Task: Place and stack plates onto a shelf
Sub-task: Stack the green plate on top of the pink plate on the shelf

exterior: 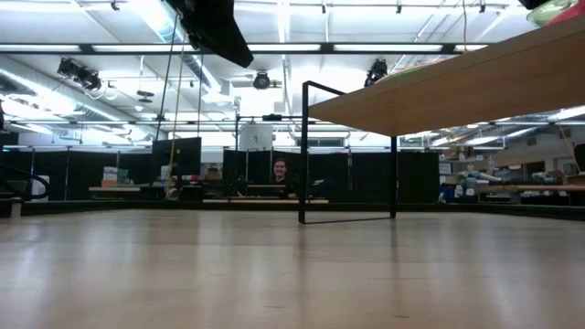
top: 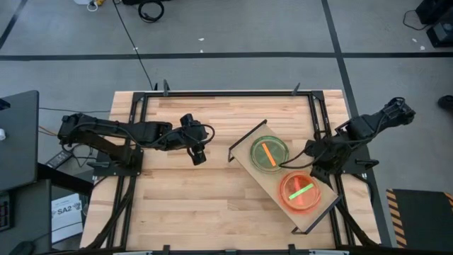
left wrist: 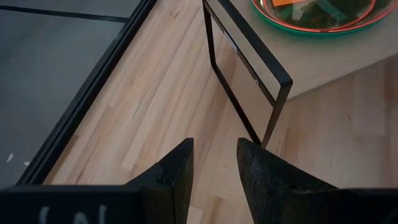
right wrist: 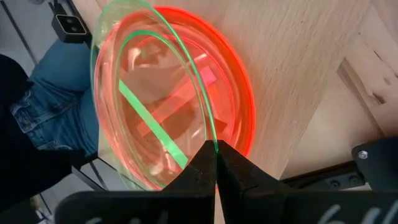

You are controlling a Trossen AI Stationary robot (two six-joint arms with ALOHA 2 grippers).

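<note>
The shelf [top: 316, 218] stands slantwise on the table's right half and carries two stacks of plates. A green-rimmed stack with an orange bar [top: 269, 154] sits at its left end. A pink-orange stack [top: 301, 193] sits toward its near end, with a clear green plate [right wrist: 134, 106] tilted over it. My right gripper [right wrist: 216, 165] is shut on that green plate, at the stack's far side [top: 309, 170]. My left gripper [top: 198, 152] hovers left of the shelf, slightly open and empty [left wrist: 214, 165], facing the shelf's black wire end frame [left wrist: 249, 81]. My right gripper pinches the green plate's rim [right wrist: 213, 142] between its two shut fingertips, at the edge nearest the wrist. The plate is tilted, its held edge raised above the pink-orange stack [right wrist: 233, 74]. Whether its opposite edge rests on the stack, I cannot tell.
The shelf's wire legs [exterior: 303, 151] stand on the slatted tabletop [top: 184, 205], which is bare left of and in front of the shelf. A black frame runs round the table edges [top: 226, 93]. A person's leg in jeans [right wrist: 50, 106] shows beyond the table's near edge.
</note>
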